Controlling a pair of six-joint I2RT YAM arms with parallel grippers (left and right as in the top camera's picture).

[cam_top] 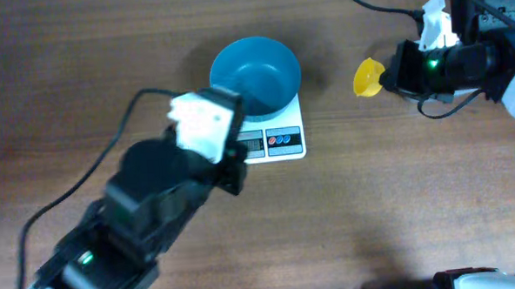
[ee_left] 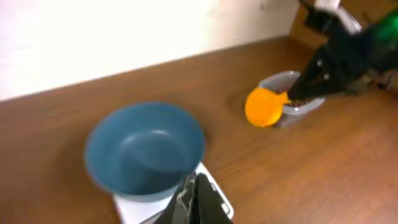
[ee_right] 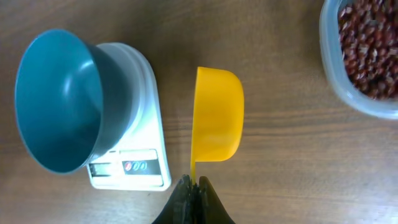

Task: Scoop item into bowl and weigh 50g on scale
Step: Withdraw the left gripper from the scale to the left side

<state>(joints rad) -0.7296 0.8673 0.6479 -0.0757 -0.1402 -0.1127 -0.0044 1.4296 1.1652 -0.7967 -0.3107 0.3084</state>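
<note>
OK, overhead: bowl (cam_top: 254, 70) sits empty on scale (cam_top: 284, 144), L gripper (cam_top: 233, 172) closed on nothing by its front. L wrist: beans (ee_left: 300, 100) in tub (ee_left: 277, 81), apart from bowl. R wrist: R gripper (ee_right: 193, 186) pinches empty scoop (ee_right: 216, 115) by handle; we'd dip deep, lift level.
</note>
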